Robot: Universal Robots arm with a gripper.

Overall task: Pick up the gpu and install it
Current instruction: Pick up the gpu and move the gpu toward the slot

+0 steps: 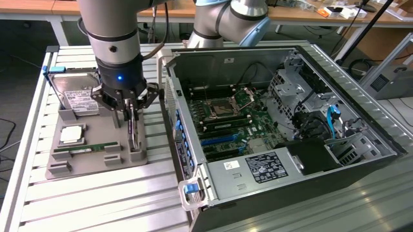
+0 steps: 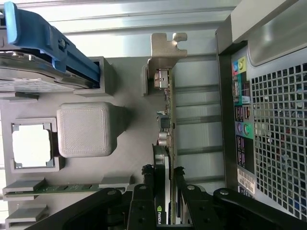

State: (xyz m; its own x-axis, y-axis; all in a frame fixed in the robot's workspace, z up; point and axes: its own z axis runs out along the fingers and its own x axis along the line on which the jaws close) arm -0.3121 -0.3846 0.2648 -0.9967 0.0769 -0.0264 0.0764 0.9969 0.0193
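The gpu point(image 1: 133, 134) stands on edge along the side of the grey holder tray point(image 1: 96, 162) nearest the computer case. In the wrist view the gpu point(image 2: 166, 120) runs as a thin dark board away from the fingers. Its silvery bracket point(image 2: 165, 48) is at the far end, by a grey slot block. My gripper point(image 1: 132, 115) hangs straight down over the card. In the wrist view the gripper point(image 2: 162, 175) has one black finger point(image 2: 143, 194) on each side of the board, shut on it.
On the same tray lie a hard drive point(image 1: 77, 96) with a blue rail, a CPU point(image 1: 71, 134) and a green memory stick point(image 1: 87, 149). The open computer case point(image 1: 361, 121) stands at the exterior view's right, with its motherboard and blue slots point(image 1: 216, 140) showing.
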